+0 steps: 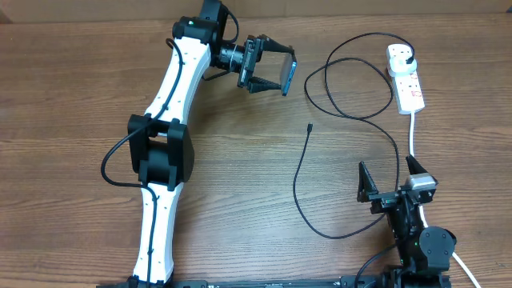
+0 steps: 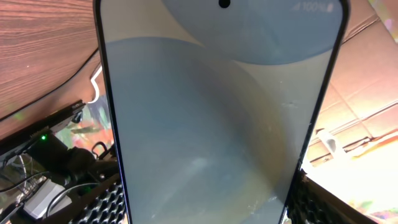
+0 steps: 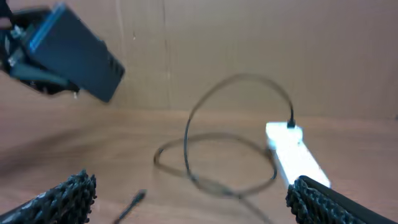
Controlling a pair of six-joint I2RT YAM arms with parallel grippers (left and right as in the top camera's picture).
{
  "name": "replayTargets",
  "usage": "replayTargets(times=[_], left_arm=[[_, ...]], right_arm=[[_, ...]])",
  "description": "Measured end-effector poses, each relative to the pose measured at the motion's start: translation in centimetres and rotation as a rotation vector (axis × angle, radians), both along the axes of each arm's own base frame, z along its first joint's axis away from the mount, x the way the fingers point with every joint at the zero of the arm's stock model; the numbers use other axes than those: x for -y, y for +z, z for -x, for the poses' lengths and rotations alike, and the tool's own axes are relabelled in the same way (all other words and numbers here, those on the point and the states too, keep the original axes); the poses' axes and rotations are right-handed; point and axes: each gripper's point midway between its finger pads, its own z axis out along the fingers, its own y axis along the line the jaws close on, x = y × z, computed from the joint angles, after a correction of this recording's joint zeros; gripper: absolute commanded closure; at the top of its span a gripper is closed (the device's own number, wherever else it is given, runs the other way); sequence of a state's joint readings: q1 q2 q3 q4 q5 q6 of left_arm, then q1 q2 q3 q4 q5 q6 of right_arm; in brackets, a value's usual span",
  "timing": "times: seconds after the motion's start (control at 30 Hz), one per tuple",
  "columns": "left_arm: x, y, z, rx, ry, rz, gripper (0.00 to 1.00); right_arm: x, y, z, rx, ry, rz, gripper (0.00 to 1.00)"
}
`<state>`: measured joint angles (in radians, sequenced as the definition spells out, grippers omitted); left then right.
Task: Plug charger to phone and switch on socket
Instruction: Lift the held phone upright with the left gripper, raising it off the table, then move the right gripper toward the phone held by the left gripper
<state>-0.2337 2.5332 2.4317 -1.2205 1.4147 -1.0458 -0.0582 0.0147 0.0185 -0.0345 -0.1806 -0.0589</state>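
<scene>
Phone [image 1: 290, 74] is up off the table [image 1: 80, 96], upper middle of the overhead frame, gripped across its width by the left jaws. Charger [image 1: 310, 127] tip lies loose on the wood, centre frame, well apart from both arms. Its plug sits in the socket [image 1: 406, 84], upper right. Right jaws gape wide and empty, lower right. Next, I reckon, they must pick up that tip.

The phone [image 2: 217, 124] is cut off top and bottom.
</scene>
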Motion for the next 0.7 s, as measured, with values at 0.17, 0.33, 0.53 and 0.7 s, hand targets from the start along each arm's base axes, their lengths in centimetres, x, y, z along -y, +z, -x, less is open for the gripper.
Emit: replayTargets(times=[0.17, 0.33, 0.53, 0.7], left_arm=[[0.0, 0.1, -0.2, 0.016, 0.001, 0.005, 0.28], [0.0, 0.1, -0.2, 0.017, 0.000, 0.008, 0.28], [0.0, 0.1, -0.2, 0.018, 0.000, 0.008, 0.28], [0.0, 0.1, -0.2, 0.019, 0.000, 0.008, 0.28]], right_arm=[[-3.6, 4.6, 1.5, 0.166, 0.227, -0.092, 0.00], [-6.7, 10.6, 5.5, 0.388, 0.474, -0.164, 0.00], [-7.3, 13.0, 5.8, 0.254, 0.510, -0.217, 0.00], [-6.8, 15.4, 4.3, -0.073, 0.419, -0.218, 0.00]])
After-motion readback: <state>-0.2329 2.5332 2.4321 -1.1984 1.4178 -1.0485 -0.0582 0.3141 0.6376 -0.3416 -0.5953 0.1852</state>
